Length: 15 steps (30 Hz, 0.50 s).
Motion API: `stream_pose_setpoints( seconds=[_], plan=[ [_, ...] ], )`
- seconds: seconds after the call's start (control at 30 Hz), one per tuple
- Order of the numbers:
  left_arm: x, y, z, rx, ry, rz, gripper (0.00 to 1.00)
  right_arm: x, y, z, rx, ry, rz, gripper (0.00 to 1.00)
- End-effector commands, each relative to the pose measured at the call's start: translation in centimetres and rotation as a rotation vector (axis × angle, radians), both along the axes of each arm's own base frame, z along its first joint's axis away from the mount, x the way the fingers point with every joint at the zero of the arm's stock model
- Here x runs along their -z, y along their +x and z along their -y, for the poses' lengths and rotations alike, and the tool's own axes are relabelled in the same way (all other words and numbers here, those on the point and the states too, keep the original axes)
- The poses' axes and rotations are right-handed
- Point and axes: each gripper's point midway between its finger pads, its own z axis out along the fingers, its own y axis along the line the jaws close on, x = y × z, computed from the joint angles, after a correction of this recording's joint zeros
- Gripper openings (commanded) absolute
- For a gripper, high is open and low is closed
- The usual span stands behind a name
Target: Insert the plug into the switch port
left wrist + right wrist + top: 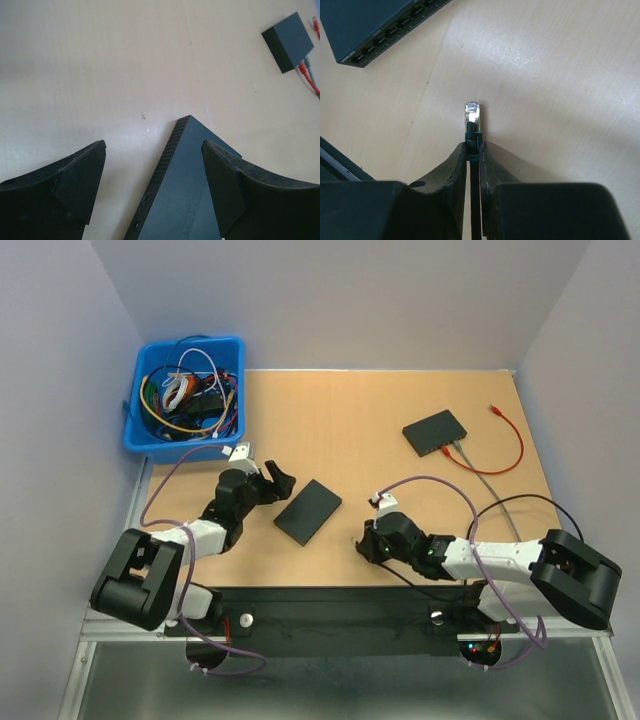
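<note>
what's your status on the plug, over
Right gripper shut on plug. Left gripper open at switch corner. Plug short of ports, not inserted. Nothing between them.

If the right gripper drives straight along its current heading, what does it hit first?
Likely only bare table. The right gripper, shut on the plug, aims past the switch, whose ports sit up-left in the wrist view. Depth is unclear.
</note>
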Motion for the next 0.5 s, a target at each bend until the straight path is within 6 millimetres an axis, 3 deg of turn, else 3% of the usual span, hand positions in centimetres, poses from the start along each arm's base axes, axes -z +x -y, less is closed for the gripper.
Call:
stream_pose_setpoints(
  seconds=[0.0,0.13,0.47],
  plan=[
    [-2.0,-0.1,2.0,0.111,-0.082,0.114,0.88,-0.7,0.6,-0.9,0.008,0.001,0.019,0.0],
    [0.0,-0.9,2.1,0.126,-0.084,0.083,0.86,-1.0,0.9,-1.8,-0.027,-0.014,0.035,0.01],
    [1.9,-1.4,3.3,0.151,-0.121,0.018,0.81,-2.2,2.0,-4.6,-0.117,-0.024,0.092,0.0]
  ],
)
